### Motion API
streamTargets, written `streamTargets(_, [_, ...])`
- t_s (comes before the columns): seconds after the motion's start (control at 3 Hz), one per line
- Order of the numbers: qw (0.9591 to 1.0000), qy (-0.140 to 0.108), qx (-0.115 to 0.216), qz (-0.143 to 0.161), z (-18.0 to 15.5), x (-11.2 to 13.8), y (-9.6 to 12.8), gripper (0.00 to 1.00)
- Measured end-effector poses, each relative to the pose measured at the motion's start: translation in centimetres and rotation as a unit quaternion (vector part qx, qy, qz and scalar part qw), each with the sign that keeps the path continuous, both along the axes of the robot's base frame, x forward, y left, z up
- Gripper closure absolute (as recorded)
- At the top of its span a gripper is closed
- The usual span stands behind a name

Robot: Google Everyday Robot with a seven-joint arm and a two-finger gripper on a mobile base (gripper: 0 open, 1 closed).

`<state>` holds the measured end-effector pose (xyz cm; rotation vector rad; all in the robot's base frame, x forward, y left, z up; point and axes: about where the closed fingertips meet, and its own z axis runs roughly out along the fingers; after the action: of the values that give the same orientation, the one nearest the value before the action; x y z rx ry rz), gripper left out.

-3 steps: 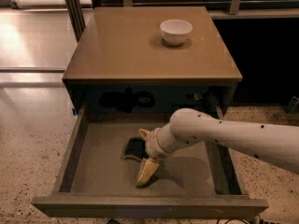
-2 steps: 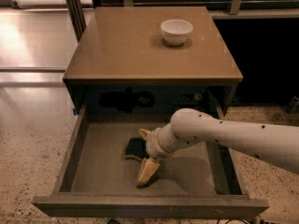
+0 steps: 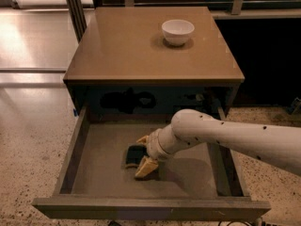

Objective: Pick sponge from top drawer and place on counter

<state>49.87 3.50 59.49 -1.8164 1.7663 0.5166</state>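
The top drawer [image 3: 94,173] is pulled fully out below the counter [image 3: 127,51]. The sponge [image 3: 133,155], dark on top, lies on the drawer floor near the middle. My gripper [image 3: 144,153] reaches down into the drawer from the right. Its two tan fingers [image 3: 146,167] stand on either side of the sponge's right end. The sponge still rests on the drawer floor. My white arm [image 3: 235,138] crosses the drawer's right side.
A white bowl [image 3: 178,31] stands on the counter at the back right. Speckled floor [image 3: 28,140] lies left of the cabinet. A dark post [image 3: 75,8] rises behind the counter's left corner.
The two fingers have drawn closer together around the sponge. The arm has stayed in place, but the sponge has slid a little toward the drawer's front.
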Motion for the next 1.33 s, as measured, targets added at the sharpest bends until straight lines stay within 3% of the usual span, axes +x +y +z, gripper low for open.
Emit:
streamTargets(0.67, [1.0,0.0,0.0,0.0,0.0,0.0,0.0,0.91])
streamTargets(1.0, [1.0,0.0,0.001,0.004,0.0,-0.1,0.2,1.0])
streamTargets(1.33, [0.9993,-0.006,0.022,0.029,2.9,0.7,1.3,1.0])
